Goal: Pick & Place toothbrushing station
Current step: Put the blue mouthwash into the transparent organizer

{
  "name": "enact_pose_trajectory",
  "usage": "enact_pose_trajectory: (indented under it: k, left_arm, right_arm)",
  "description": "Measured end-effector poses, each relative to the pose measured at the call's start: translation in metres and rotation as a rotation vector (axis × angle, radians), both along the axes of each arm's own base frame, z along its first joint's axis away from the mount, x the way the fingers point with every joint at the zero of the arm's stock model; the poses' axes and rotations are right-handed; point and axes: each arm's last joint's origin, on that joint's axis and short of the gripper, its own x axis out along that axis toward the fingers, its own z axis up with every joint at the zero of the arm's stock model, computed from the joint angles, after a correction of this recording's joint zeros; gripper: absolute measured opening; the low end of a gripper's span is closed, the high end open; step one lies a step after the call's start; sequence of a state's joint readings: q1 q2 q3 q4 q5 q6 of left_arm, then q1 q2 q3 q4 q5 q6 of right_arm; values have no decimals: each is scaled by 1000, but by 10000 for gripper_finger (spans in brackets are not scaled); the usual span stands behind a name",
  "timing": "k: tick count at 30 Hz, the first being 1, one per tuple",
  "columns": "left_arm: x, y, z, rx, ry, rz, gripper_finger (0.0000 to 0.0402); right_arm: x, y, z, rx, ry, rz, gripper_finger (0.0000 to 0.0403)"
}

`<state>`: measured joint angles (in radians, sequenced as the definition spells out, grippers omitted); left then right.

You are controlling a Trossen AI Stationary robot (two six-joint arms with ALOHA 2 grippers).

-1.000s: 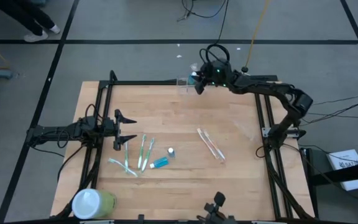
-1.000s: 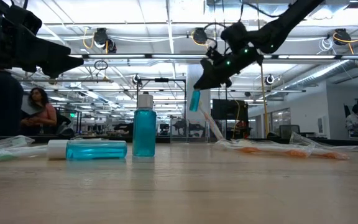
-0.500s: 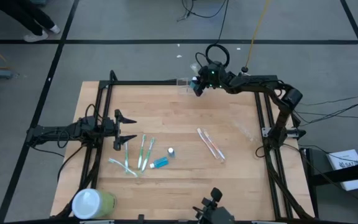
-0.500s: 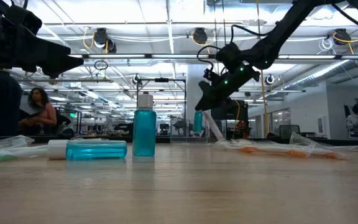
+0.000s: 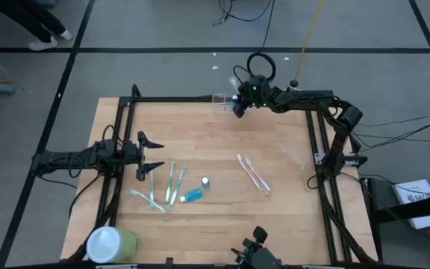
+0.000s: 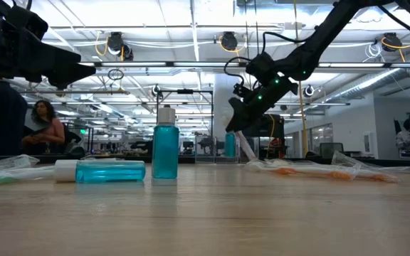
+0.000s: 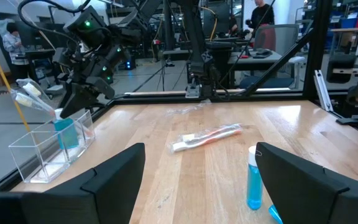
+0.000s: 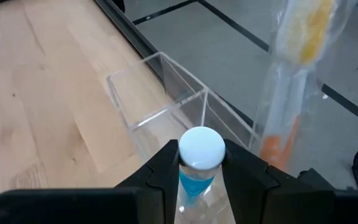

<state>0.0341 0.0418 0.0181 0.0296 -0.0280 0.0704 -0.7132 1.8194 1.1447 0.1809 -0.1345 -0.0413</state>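
The clear toothbrushing station (image 5: 222,99) stands at the table's far edge; it also shows in the left wrist view (image 7: 45,149) and the right wrist view (image 8: 160,93). A wrapped orange toothbrush (image 8: 294,74) leans in it. My right gripper (image 5: 237,106) is over the station, shut on a small blue bottle with a white cap (image 8: 201,149). The bottle's lower part is inside the station's walls (image 7: 65,132). My left gripper (image 5: 149,155) is open and empty at the table's left side. My right gripper pinches the small blue bottle just under its white cap (image 8: 199,175) between its two fingers. The fingers come from above, slanting down from the table's right. The bottle stands upright, its body inside the clear station; whether its bottom rests on the floor I cannot tell.
A second blue bottle (image 5: 205,181) stands mid-table beside a lying blue tube (image 5: 192,195). Several loose toothbrushes (image 5: 172,183) lie near my left gripper. Wrapped toothbrushes (image 5: 253,172) lie to the right of centre. A green cylinder with a white lid (image 5: 110,243) stands at the near left corner.
My right gripper has gone down with the small blue bottle, which was hanging above the station and now sits low between its walls, still upright. The gripper stays shut on it.
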Motion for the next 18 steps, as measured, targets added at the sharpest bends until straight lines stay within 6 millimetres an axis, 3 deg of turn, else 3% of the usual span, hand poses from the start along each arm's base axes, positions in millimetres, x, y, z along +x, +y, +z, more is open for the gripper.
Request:
enact_pose_trajectory:
  k: [18]
  left_arm:
    - [0, 0, 0, 0, 0, 0, 310]
  right_arm:
    - [-1, 1, -2, 17, 22, 0, 122]
